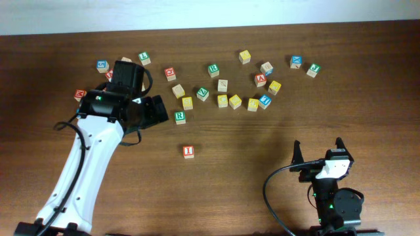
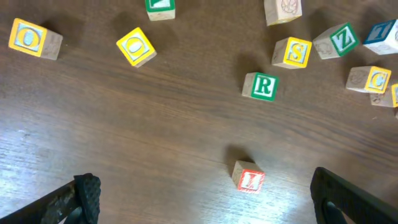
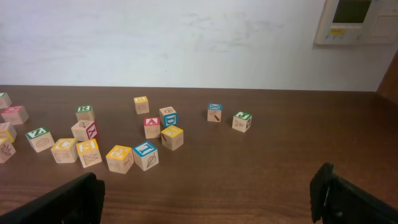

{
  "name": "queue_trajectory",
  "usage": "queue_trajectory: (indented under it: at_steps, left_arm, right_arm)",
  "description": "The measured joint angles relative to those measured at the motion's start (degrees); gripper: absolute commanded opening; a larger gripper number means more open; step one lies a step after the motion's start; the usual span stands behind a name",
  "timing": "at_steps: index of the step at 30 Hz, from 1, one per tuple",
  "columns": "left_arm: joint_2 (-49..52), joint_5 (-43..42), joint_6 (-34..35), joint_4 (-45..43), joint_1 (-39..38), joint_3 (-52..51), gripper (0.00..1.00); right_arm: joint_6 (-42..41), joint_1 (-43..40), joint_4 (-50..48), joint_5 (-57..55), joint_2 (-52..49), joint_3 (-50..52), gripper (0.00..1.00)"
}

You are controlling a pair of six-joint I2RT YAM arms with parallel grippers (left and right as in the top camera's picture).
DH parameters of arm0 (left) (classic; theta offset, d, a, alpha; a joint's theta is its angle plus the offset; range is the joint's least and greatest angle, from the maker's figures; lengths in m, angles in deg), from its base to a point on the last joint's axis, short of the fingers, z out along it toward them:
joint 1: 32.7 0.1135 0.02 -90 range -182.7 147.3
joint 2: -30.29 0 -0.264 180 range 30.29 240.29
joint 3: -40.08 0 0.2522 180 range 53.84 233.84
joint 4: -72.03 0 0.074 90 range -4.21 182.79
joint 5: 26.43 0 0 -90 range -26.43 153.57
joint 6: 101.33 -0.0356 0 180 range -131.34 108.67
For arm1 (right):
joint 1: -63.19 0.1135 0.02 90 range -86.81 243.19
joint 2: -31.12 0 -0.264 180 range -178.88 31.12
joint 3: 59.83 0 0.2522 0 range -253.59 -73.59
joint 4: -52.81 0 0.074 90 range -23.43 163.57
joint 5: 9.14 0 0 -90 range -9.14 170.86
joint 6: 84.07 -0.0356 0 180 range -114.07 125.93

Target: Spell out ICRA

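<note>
Blocks lie scattered across the far half of the desk (image 1: 236,190). The red I block (image 1: 189,151) sits alone nearer me, well apart from the heap, so I take it as the word's first letter. My left claw (image 2: 205,194) hangs to the left of it, spread wide with nothing between its fingers. My right claw (image 3: 205,202) waits on its own side, also wide open and empty.

The step in hand, as I judge it, is fetching a C. I can't read one for certain: a yellow block (image 2: 377,79) at the right edge of the left wrist view bears a letter that may be C or G. The green R block (image 2: 261,86) is plain to read, just beyond the I, but it comes third.

To do this well I should confirm the letter first. Then I should come straight down with my fingers across two free faces, since neighbours crowd close there. I should set it just beside the I on my right, square and letter up, without nudging the I.
</note>
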Motion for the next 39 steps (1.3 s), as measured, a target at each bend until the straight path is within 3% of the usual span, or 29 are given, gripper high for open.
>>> queue_trajectory:
  at_steps: [22, 39]
  left_arm:
    - [0.72, 0.0, 0.0, -4.11, 0.0, -2.62, 0.99]
    - [7.41, -1.92, 0.02, -15.28, 0.0, -2.8, 0.99]
  right_arm:
    - [0.02, 0.0, 0.0, 0.0, 0.0, 0.0, 0.98]
    - [0.02, 0.0, 0.0, 0.0, 0.0, 0.0, 0.98]
